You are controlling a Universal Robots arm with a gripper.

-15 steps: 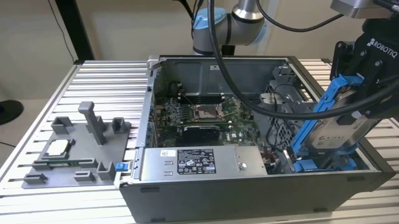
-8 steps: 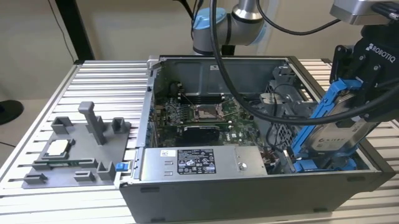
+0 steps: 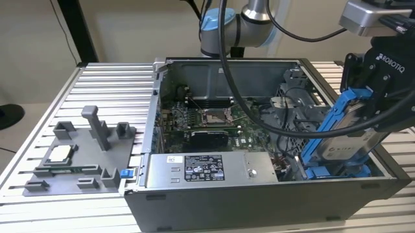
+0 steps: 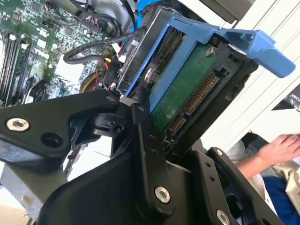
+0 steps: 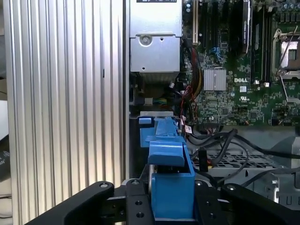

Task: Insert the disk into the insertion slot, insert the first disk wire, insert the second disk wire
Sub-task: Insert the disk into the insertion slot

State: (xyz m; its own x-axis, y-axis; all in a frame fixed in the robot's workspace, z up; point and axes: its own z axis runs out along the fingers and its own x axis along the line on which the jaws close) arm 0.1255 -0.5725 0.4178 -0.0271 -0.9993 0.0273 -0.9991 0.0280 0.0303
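Gripper holds the disk tilted above the computer case.

A plain beige wall stood behind it all, softly and evenly lit. The table was ribbed silver aluminium, and a black upright post rose at its far corner.

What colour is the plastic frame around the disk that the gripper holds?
Bright blue. The frame around the disk shows best in the second wrist view.
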